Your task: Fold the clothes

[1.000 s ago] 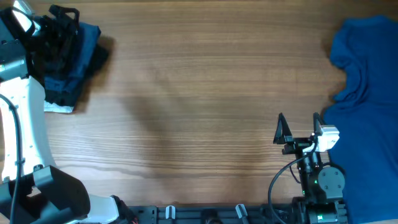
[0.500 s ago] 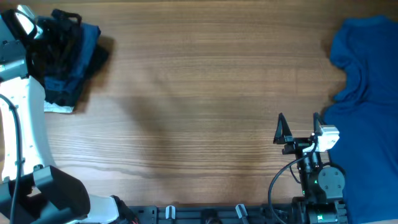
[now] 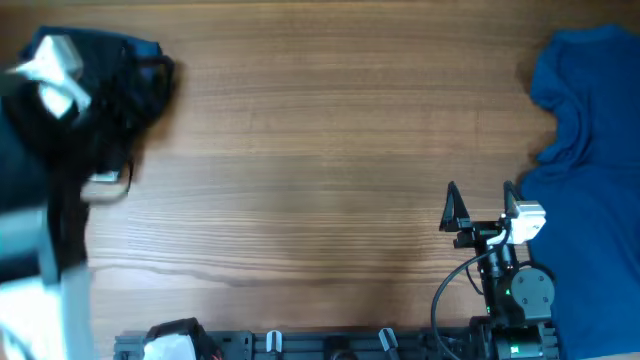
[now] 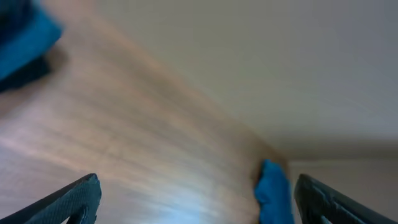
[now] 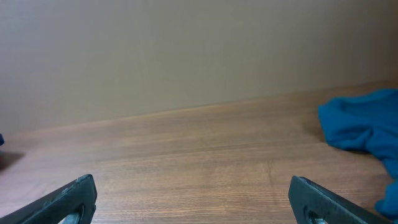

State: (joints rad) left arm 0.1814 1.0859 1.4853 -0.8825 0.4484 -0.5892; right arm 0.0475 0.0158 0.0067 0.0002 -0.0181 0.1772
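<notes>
A royal-blue shirt (image 3: 590, 150) lies crumpled at the table's right edge. It also shows in the right wrist view (image 5: 360, 124) and, small and far off, in the left wrist view (image 4: 273, 186). A folded navy and blue pile (image 3: 148, 75) sits at the far left, partly hidden by my blurred left arm; it also shows in the left wrist view (image 4: 25, 37). My left gripper (image 4: 198, 186) is open and empty, above the right part of the pile. My right gripper (image 3: 481, 200) is open and empty, left of the blue shirt; its wrist view (image 5: 193, 186) shows bare wood between the fingers. No black shirt is in view.
The wooden table (image 3: 320, 150) stretches between the pile and the blue shirt. My left arm (image 3: 50, 180) is a blur along the left edge. The right arm's base (image 3: 520, 295) and a rail of fixtures (image 3: 330, 345) stand at the front edge.
My left arm has risen higher over the navy pile and is now motion-blurred over the left edge. The right arm and the blue shirt have not moved.
</notes>
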